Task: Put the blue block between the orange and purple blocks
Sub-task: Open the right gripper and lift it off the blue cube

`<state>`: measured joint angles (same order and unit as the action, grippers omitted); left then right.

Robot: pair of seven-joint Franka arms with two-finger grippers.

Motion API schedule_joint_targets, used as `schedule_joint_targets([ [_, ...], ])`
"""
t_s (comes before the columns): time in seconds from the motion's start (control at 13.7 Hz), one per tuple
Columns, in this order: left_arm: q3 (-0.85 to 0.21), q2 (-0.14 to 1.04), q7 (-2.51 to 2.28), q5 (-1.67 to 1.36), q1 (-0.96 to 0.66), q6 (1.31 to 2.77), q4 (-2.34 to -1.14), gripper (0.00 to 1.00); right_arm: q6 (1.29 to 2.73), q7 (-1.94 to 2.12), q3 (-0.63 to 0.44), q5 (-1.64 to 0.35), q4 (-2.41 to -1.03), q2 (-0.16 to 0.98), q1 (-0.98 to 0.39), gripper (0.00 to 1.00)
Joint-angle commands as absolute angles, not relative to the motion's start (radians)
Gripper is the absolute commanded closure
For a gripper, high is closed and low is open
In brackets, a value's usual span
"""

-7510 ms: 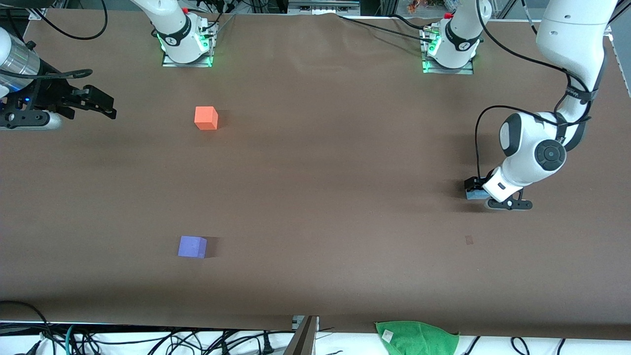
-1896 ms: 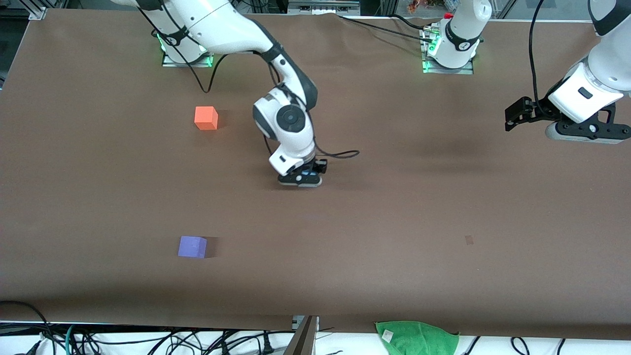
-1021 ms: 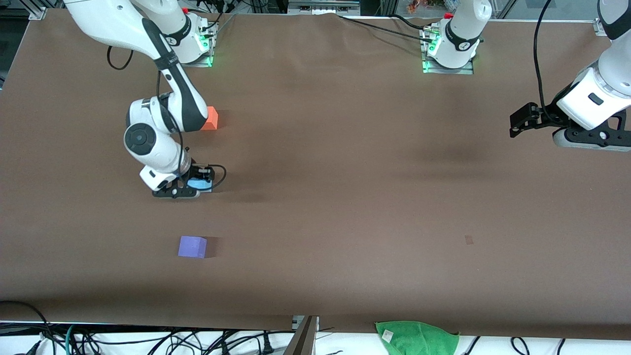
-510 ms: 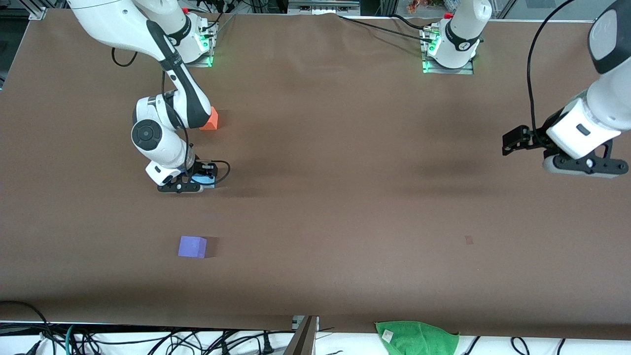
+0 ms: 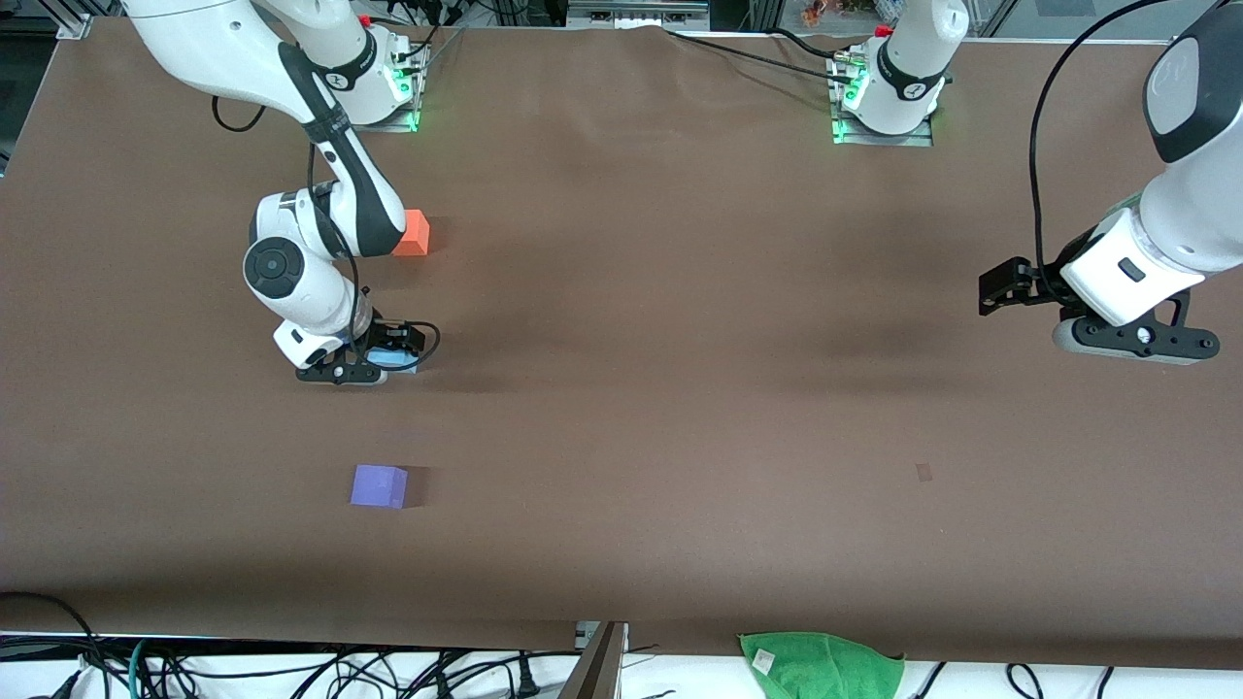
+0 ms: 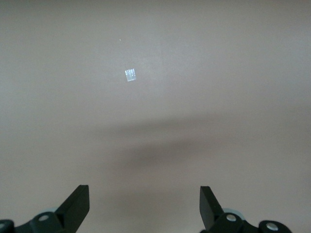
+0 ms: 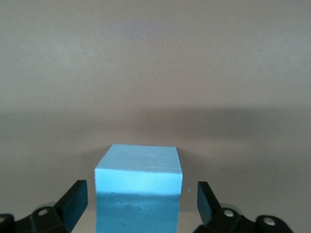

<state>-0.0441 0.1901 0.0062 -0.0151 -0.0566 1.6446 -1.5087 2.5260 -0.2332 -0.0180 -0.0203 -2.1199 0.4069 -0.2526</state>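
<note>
The blue block (image 5: 396, 360) rests on the table between the orange block (image 5: 416, 233) and the purple block (image 5: 379, 485), nearer to the front camera than the orange one. My right gripper (image 5: 391, 351) is low around it. In the right wrist view the blue block (image 7: 138, 194) sits between the open fingers (image 7: 73, 199) of my right gripper (image 7: 141, 206), with a gap on each side. The right arm hides part of the orange block. My left gripper (image 5: 1000, 291) is open and empty over bare table at the left arm's end; it also shows in the left wrist view (image 6: 145, 206).
A small pale patch (image 5: 923, 472) marks the brown table top (image 5: 680, 408) near the left arm's end; it also shows in the left wrist view (image 6: 130, 74). A green cloth (image 5: 821, 665) lies off the table's front edge. Cables hang along that edge.
My right arm carried the blue block from the table's middle to the spot between the orange and purple blocks, then barely shifted. My left arm rose well above the table.
</note>
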Motion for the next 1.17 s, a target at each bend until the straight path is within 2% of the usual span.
schedule_joint_targets([
  [0.0, -0.041, 0.198, 0.052, -0.051, -0.061, 1.621, -1.483, 0.0, 2.485, -0.245, -0.005, -0.025, -2.128, 0.321, -0.247, 0.0],
  [0.15, -0.04, 0.198, 0.061, -0.055, -0.051, 1.62, -1.483, 0.0, 2.381, -0.25, -0.002, -0.025, -2.083, 0.273, -0.247, 0.0],
  [0.44, -0.04, 0.198, 0.061, -0.057, -0.049, 1.621, -1.483, 0.0, 2.053, -0.253, -0.002, -0.023, -1.909, 0.19, -0.247, 0.0],
  [0.88, -0.034, 0.193, 0.066, -0.063, -0.041, 1.623, -1.482, 0.0, 1.744, -0.21, -0.032, -0.021, -1.646, 0.166, -0.245, 0.0],
  [1.09, -0.029, 0.19, 0.069, -0.058, -0.012, 1.621, -1.482, 0.0, 1.634, -0.182, -0.047, -0.021, -1.606, 0.144, -0.245, 0.0],
])
